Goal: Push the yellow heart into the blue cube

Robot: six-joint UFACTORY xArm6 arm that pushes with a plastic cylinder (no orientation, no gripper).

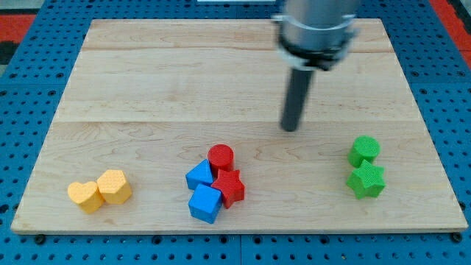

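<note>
The yellow heart (85, 196) lies near the board's bottom left, touching a yellow hexagonal block (114, 185) on its right. The blue cube (205, 203) sits at the bottom middle, in a cluster with a second blue block (199, 176), a red cylinder (220, 157) and a red star-shaped block (229, 187). My tip (291, 128) moves over the board right of centre, well above and to the right of the cluster and far from the yellow heart. It touches no block.
A green cylinder (364, 149) and a green star-shaped block (366, 180) stand at the view's right. The wooden board (147, 81) lies on a blue perforated table; its bottom edge is close below the blocks.
</note>
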